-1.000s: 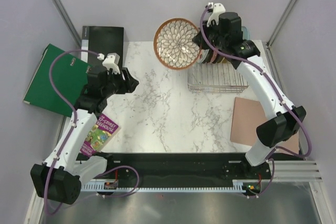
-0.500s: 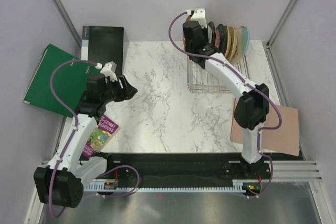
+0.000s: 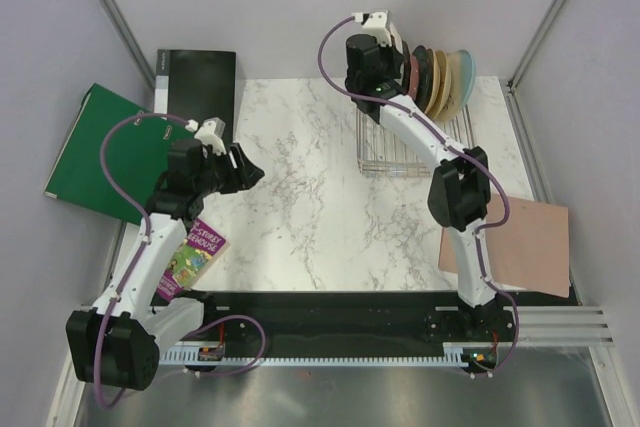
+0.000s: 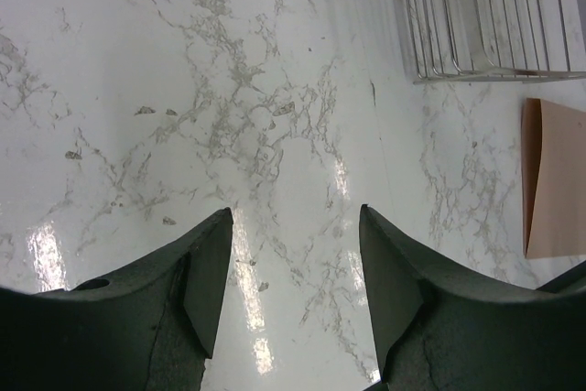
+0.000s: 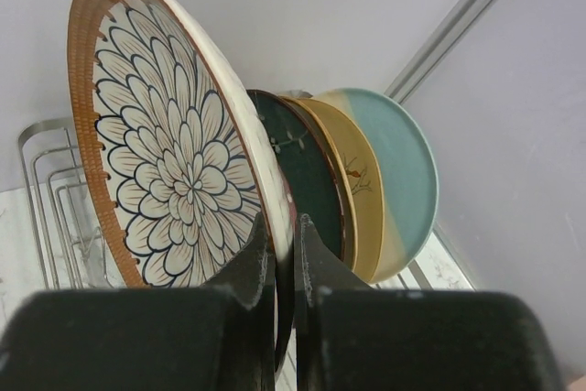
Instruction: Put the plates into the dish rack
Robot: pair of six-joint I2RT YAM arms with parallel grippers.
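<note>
Several plates upright in dish rack

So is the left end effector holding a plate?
No, the left end effector hangs open above the marble table, gripping nothing.

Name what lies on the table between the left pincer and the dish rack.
Only bare marble tabletop runs from the left pincer to the dish rack, as the left wrist view shows.
</note>
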